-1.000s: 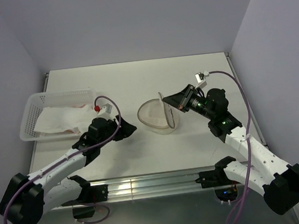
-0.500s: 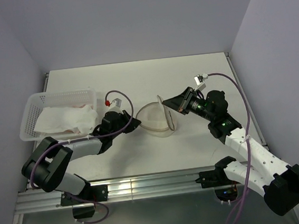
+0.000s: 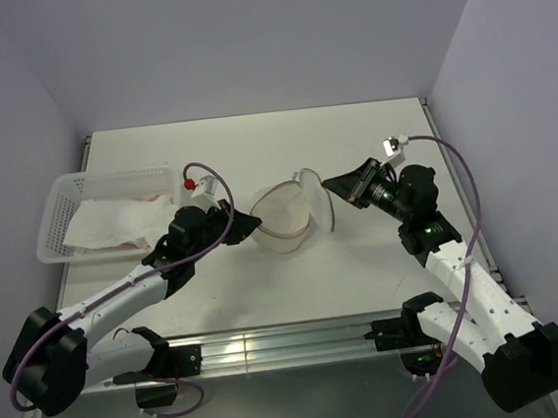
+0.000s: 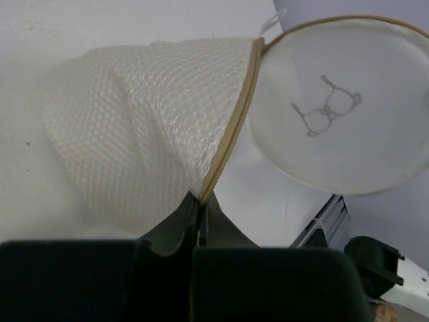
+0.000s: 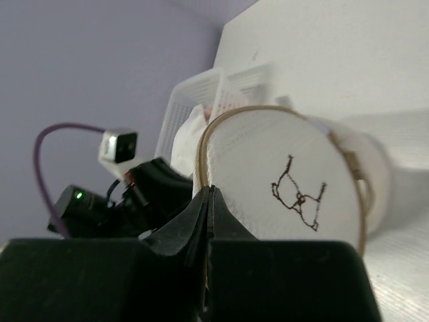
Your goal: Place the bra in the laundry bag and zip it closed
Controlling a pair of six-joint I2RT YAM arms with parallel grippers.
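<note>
The laundry bag lies at the table's middle, a round white mesh case split into two halves with a tan zipper rim. My left gripper is shut on the zipper rim of the bowl-like half. My right gripper is shut on the rim of the flat half, which stands upright and bears a small dark drawn mark. The bra shows only as a pale pink patch in the white basket, mostly hidden under white cloth.
A white perforated plastic basket stands at the table's left, holding crumpled white cloth. It stands just behind my left arm. Lilac walls close the table on the left, back and right.
My left gripper reached right to the bag's left rim and shut on it. My right gripper drew the flat half to the right, spreading the two halves.
</note>
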